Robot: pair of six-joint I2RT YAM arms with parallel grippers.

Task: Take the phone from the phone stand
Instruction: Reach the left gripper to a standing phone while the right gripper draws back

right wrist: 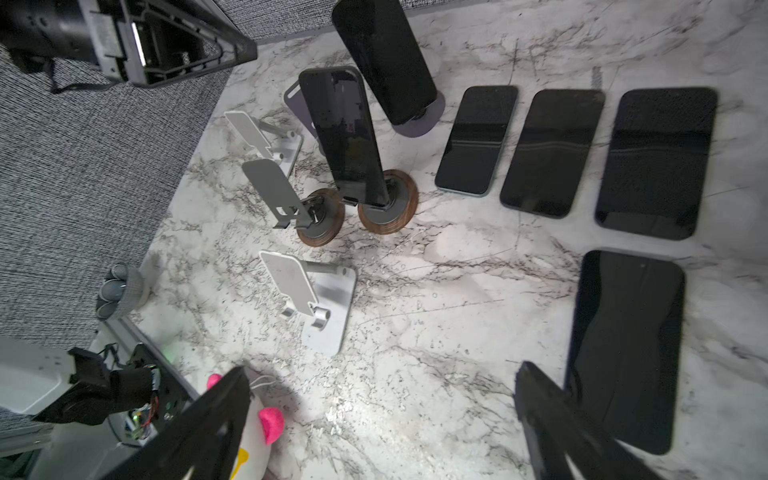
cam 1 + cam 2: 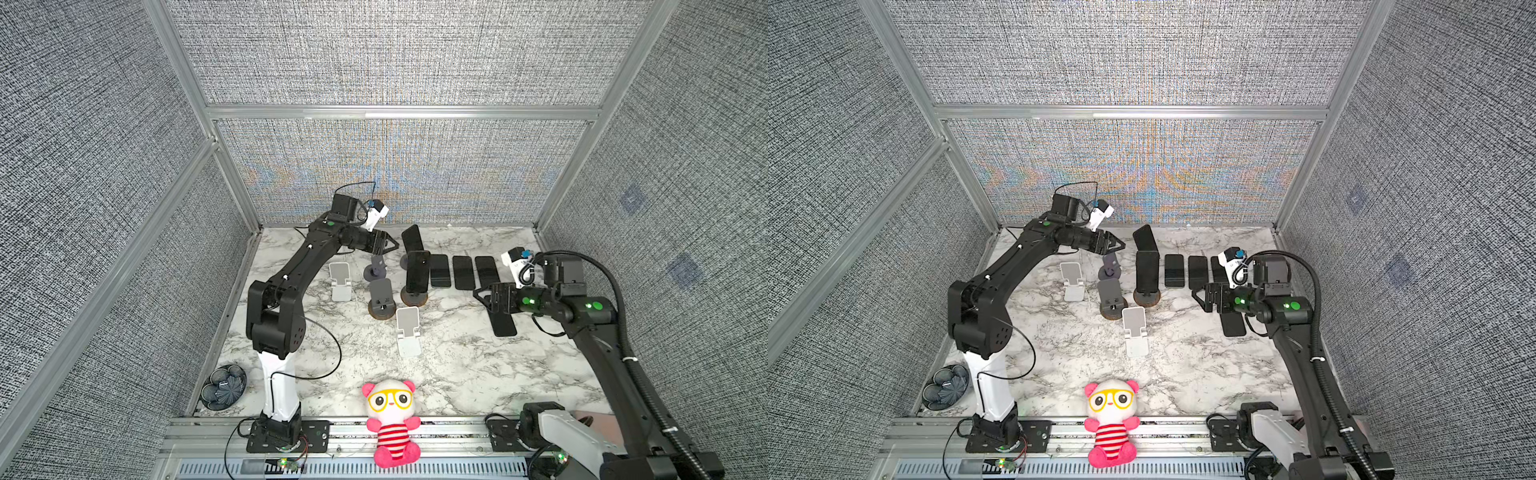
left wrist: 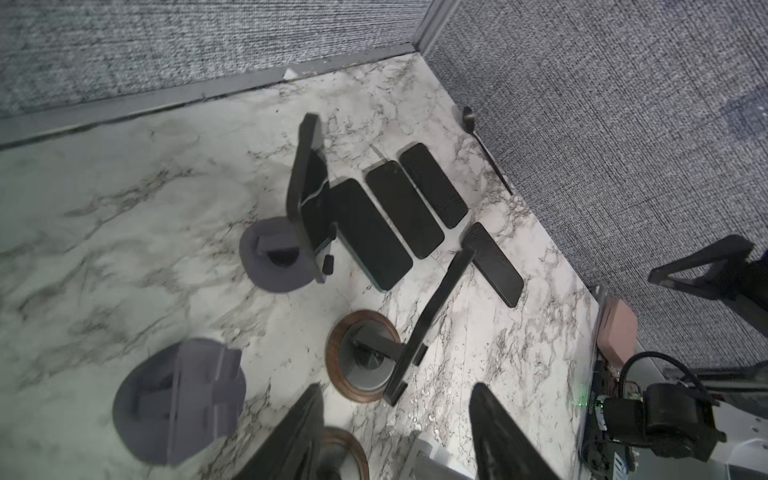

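Observation:
Two dark phones stand propped on stands. One phone (image 2: 417, 272) (image 2: 1147, 272) (image 1: 343, 133) leans on a stand with a round wooden base (image 2: 414, 297) (image 1: 388, 208). Behind it a second phone (image 2: 412, 237) (image 3: 305, 187) rests on a grey round stand (image 3: 270, 257). My left gripper (image 2: 390, 245) (image 2: 1119, 245) (image 3: 399, 440) hovers open just left of the rear phone, holding nothing. Over at the right, above a flat phone (image 2: 503, 322) (image 1: 627, 349), my right gripper (image 2: 482, 297) (image 1: 382, 428) is open and empty.
Three more phones (image 2: 462, 272) lie flat in a row at the back right. Empty stands: two white (image 2: 340, 280) (image 2: 408, 330), one grey (image 2: 376, 270), one wooden-based (image 2: 381, 301). A plush toy (image 2: 390, 419) sits at the front edge, a dark bowl (image 2: 223, 386) at front left.

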